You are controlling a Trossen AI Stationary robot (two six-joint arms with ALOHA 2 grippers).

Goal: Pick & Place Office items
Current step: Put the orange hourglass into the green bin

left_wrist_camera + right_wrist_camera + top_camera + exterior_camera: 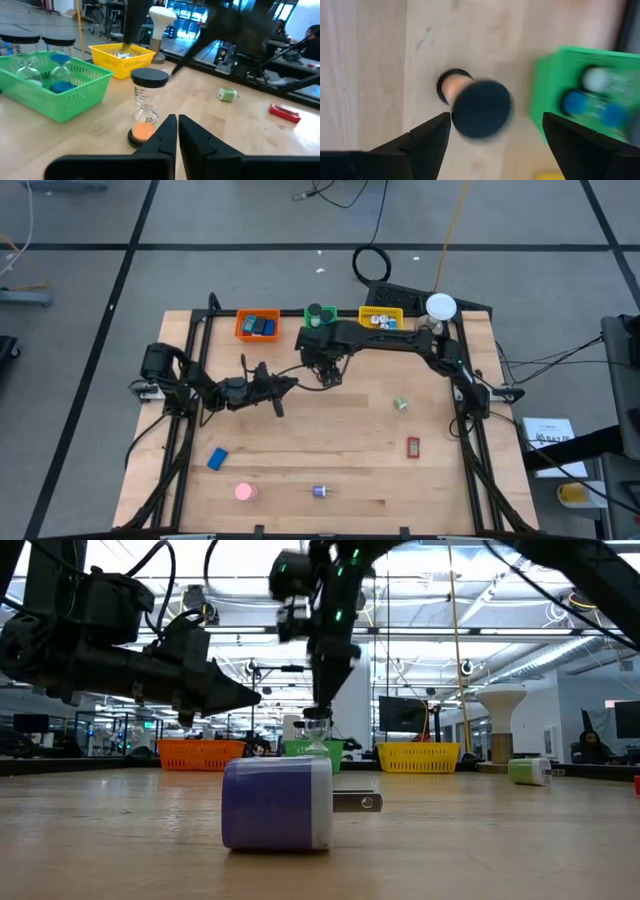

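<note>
An hourglass with black caps and orange sand stands upright on the worktop, under the right gripper's spread fingers; the left gripper's fingers are closed, empty.

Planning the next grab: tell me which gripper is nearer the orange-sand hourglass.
Right. The right gripper hangs open directly above the hourglass, fingers either side. The left gripper is shut, beside it above the table, slightly farther.

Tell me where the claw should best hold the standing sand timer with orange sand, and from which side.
Grip the black top cap, coming straight down: the sand timer stands upright, its cap is round, and the open right claw hangs right over it. The left claw waits nearby.
</note>
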